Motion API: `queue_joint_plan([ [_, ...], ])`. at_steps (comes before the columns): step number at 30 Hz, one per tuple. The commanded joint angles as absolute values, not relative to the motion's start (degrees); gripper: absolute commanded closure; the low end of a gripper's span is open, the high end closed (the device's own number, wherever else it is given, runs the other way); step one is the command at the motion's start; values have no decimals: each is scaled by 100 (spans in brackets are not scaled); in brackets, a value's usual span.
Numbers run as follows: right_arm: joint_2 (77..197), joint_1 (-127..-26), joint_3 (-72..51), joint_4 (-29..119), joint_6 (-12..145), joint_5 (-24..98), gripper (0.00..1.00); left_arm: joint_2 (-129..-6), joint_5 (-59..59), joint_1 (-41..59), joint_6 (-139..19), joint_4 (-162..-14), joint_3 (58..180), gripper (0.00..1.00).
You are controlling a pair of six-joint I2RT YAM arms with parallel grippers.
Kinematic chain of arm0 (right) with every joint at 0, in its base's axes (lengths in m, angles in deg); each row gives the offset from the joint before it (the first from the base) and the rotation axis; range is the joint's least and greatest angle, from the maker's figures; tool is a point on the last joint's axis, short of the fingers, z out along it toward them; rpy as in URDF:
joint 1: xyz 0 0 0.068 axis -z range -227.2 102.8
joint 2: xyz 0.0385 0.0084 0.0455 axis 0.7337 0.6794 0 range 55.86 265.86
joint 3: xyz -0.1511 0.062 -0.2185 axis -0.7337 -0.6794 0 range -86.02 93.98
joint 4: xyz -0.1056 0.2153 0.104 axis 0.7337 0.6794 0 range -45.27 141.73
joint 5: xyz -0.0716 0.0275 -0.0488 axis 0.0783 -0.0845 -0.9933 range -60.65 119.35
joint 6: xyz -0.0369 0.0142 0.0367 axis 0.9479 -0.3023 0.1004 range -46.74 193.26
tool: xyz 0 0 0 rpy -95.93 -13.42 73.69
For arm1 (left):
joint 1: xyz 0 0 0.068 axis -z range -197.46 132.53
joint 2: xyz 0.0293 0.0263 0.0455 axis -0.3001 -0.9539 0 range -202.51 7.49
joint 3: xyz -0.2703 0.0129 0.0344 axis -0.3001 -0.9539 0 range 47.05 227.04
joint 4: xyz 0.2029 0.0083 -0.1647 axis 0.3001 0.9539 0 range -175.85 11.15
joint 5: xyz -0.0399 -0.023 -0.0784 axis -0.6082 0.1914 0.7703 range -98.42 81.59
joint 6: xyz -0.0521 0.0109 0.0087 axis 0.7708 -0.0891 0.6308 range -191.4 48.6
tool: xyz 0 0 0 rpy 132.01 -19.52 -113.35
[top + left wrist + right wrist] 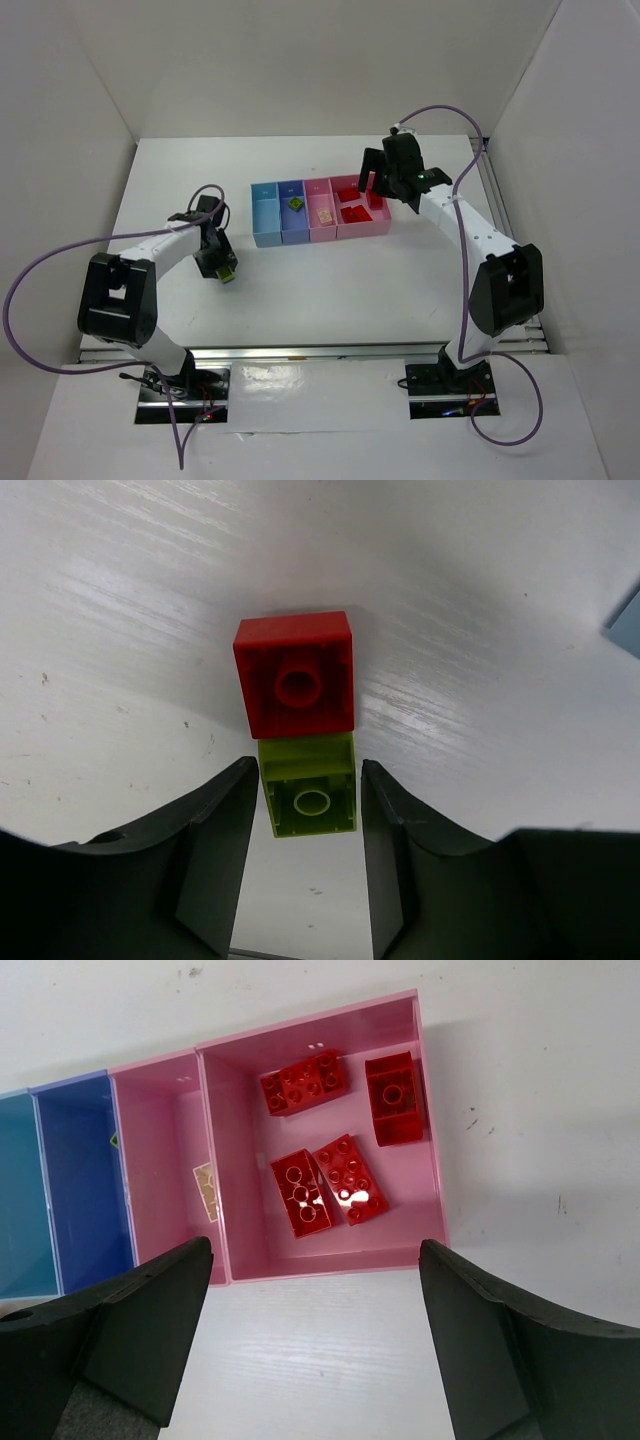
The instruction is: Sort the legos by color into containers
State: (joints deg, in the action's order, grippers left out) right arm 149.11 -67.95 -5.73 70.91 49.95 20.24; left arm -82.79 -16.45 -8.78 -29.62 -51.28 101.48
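Observation:
A yellow-green lego (310, 798) lies underside up on the white table between the fingers of my left gripper (310, 772). The jaws stand close round it, with a thin gap on the right side. A red lego (296, 675) touches its far edge. From above, the left gripper (224, 266) is left of the containers (318, 237). My right gripper (315, 1260) hangs open and empty over the far side of the wide pink bin (430, 1140), which holds several red legos (330, 1185). A peach lego (205, 1191) lies in the narrow pink bin.
The darker blue bin (292, 226) holds a yellow-green brick (296, 203). The light blue bin (265, 218) is at the left end of the row. White walls close in the table on three sides. Purple cables loop beside both arms.

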Motion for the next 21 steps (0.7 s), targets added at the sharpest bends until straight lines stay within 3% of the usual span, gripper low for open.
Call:
queue_joint_plan([
  [1, 14902, -6829, -446, 6917, 4997, 2038, 9, -8339, -1624, -912, -3053, -5131, 10083, 44],
  [4, 14902, -6829, -446, 6917, 4997, 2038, 9, -8339, -1562, -912, -3114, -5131, 10083, 50],
  [10, 14902, -6768, -324, 6917, 4997, 2484, 9, -8146, -1449, -912, -3351, -4798, 10530, 97],
  [11, 14902, -6707, -253, 6917, 4997, 2643, 9, -8059, -1370, -912, -3439, -4536, 10662, 100],
  [15, 15078, -6592, 2, 6864, 5286, 3776, 9, -7251, -160, -912, -4149, -4559, 11102, 100],
  [21, 15210, -6592, 257, 6329, 5542, 6447, 9, -6669, 3584, -912, -5161, -5402, 11051, 100],
])
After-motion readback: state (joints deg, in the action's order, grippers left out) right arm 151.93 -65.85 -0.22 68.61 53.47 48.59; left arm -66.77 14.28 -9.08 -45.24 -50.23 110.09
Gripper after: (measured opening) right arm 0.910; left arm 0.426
